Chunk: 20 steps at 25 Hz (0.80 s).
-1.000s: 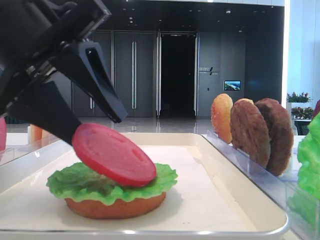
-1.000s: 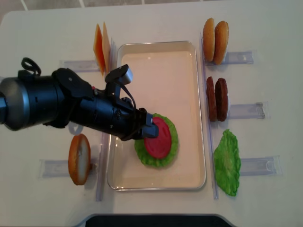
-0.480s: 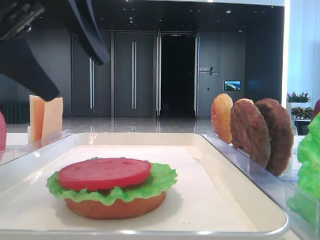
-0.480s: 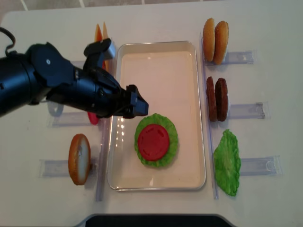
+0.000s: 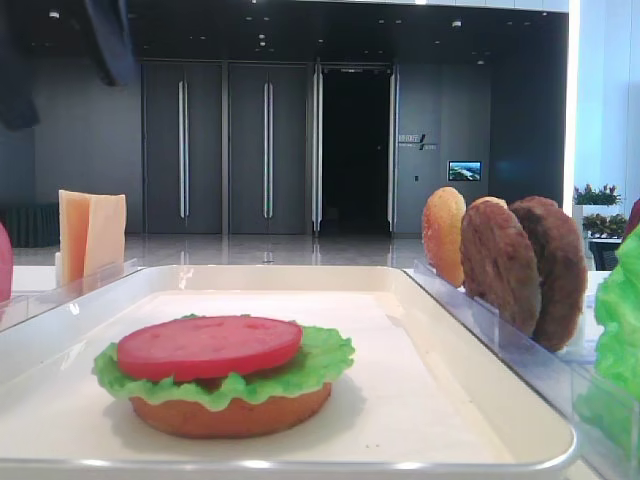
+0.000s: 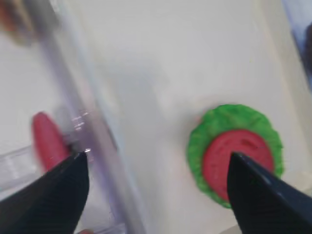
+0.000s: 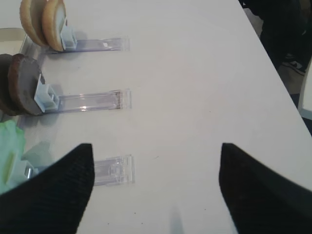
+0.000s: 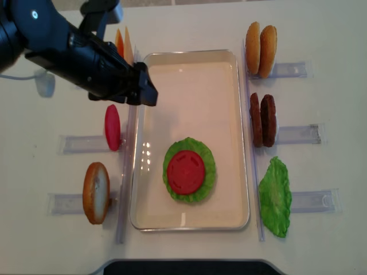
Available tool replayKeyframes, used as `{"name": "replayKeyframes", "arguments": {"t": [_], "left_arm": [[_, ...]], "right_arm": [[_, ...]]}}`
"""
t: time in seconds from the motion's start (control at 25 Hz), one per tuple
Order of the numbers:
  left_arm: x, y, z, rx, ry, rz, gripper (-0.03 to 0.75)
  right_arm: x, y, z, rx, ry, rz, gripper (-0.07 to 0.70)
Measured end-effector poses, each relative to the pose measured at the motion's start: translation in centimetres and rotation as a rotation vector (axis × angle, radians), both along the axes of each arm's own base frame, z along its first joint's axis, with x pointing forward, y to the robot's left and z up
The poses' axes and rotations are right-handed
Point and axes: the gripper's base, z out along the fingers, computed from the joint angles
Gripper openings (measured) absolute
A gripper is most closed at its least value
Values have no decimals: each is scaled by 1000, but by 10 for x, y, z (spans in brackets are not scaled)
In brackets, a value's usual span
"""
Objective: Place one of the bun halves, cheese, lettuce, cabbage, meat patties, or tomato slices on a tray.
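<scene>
The white tray (image 8: 229,86) holds a stack: a bun half (image 5: 230,412) at the bottom, lettuce (image 8: 207,172) on it, and a tomato slice (image 8: 186,172) lying flat on top. In the left wrist view the tomato slice (image 6: 234,156) and lettuce (image 6: 200,141) lie below the right fingertip. My left gripper (image 8: 146,91) hangs open and empty above the tray's left rim, well clear of the stack. My right gripper (image 7: 156,148) is open over bare table, right of the clear holders. No cabbage is in view.
Clear holders flank the tray. On the left stand cheese (image 8: 123,43), a second tomato slice (image 8: 112,127) and a bun half (image 8: 96,192). On the right stand two bun halves (image 8: 261,49), two meat patties (image 8: 262,119) and a green leaf (image 8: 275,196).
The left gripper opened and let the tomato slice drop flat onto the lettuce, then rose and drew back toward the tray's far left corner.
</scene>
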Motion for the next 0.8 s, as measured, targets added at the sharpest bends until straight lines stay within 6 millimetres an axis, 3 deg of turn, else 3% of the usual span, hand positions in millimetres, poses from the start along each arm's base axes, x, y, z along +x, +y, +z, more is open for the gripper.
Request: {"name": "replayKeyframes", "arguments": {"t": [0.44, 0.6, 0.8], "left_arm": [[3, 93, 8, 384, 156, 190, 684], [-1, 107, 8, 473, 209, 220, 683], [-9, 110, 14, 488, 211, 243, 683]], "right_arm": [[0, 0, 0, 0, 0, 0, 535], [0, 0, 0, 0, 0, 0, 535], [0, 0, 0, 0, 0, 0, 535]]}}
